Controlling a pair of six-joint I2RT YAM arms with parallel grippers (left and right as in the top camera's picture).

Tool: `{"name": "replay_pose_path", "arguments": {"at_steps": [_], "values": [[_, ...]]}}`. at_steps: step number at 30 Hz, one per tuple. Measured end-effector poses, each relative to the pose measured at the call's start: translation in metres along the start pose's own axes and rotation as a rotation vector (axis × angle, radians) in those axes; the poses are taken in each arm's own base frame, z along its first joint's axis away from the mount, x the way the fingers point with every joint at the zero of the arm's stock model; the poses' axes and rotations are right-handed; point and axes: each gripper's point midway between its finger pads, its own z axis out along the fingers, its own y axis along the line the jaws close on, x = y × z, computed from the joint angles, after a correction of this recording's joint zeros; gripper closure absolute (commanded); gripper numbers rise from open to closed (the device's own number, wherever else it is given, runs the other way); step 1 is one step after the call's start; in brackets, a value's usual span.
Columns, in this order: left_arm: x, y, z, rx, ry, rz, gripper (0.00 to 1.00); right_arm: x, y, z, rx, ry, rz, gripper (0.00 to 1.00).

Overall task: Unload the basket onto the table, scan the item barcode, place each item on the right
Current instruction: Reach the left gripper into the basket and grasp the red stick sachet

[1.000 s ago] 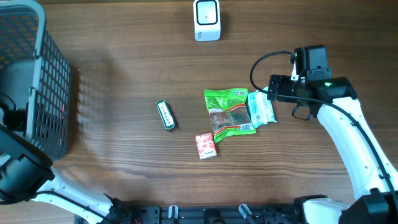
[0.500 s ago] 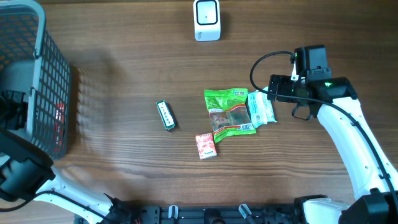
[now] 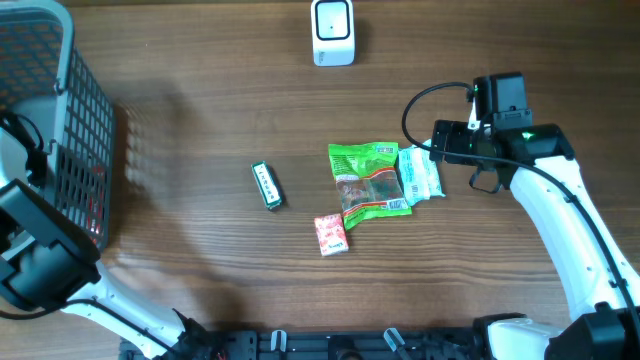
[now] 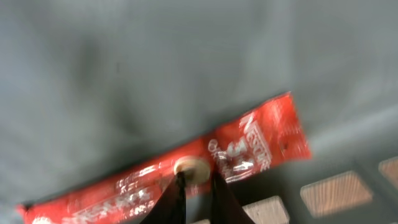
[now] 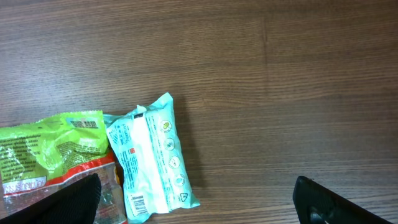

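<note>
My left gripper (image 4: 197, 179) is down inside the grey basket (image 3: 70, 120). Its fingertips (image 4: 180, 182) rest against a red Nestle wrapper (image 4: 249, 146) lying slantwise on the basket floor. Only a thin gap shows between the jaws, and blur hides whether they still pinch the wrapper. The same wrapper shows red through the basket mesh (image 3: 95, 185). My right gripper (image 5: 199, 208) is wide open with nothing in it, hovering just right of a teal packet (image 5: 152, 158) (image 3: 420, 177). The white scanner (image 3: 332, 32) stands at the table's far edge.
A green snack bag (image 3: 368, 180) lies against the teal packet. A small red packet (image 3: 331, 234) lies in front of the bag, and a green gum stick (image 3: 266, 185) is further left. The basket fills the far left corner.
My left arm has shifted away from the near edge inside the basket, and the red wrapper now shows more plainly through the mesh. The right arm and the table items have not moved.
</note>
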Motion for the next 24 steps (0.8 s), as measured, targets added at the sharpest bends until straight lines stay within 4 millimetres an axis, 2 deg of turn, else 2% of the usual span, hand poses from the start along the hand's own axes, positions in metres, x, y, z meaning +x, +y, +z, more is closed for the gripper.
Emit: {"name": "replay_pose_path", "arguments": {"at_steps": [4,7,12,16,19,21,22,24], "values": [[-0.011,0.000,0.003,-0.006,-0.054,0.005,0.87,0.000,0.000,0.000,0.000,0.000,0.000,0.00],[-0.030,-0.008,0.001,0.018,-0.138,0.015,0.85,0.000,0.000,0.000,0.000,0.000,0.000,0.00],[-0.063,-0.019,-0.004,0.052,-0.281,0.022,0.78,0.000,0.000,0.000,0.000,0.000,0.000,0.00],[-0.077,-0.026,-0.010,0.075,-0.347,0.027,0.75,0.000,0.000,0.000,0.000,0.000,0.000,0.00],[-0.079,-0.028,-0.020,0.071,-0.349,0.048,0.65,0.000,0.000,0.000,0.000,0.000,0.000,0.00],[-0.083,-0.034,-0.040,0.072,-0.361,0.084,0.46,0.000,0.000,0.000,0.000,0.000,0.000,0.00],[-0.085,-0.036,-0.045,0.071,-0.369,0.106,0.44,0.000,0.000,0.000,0.000,0.000,0.000,0.00],[-0.080,-0.030,-0.051,0.035,-0.343,0.147,0.48,0.000,0.000,0.000,0.000,0.000,0.000,0.00]]}}
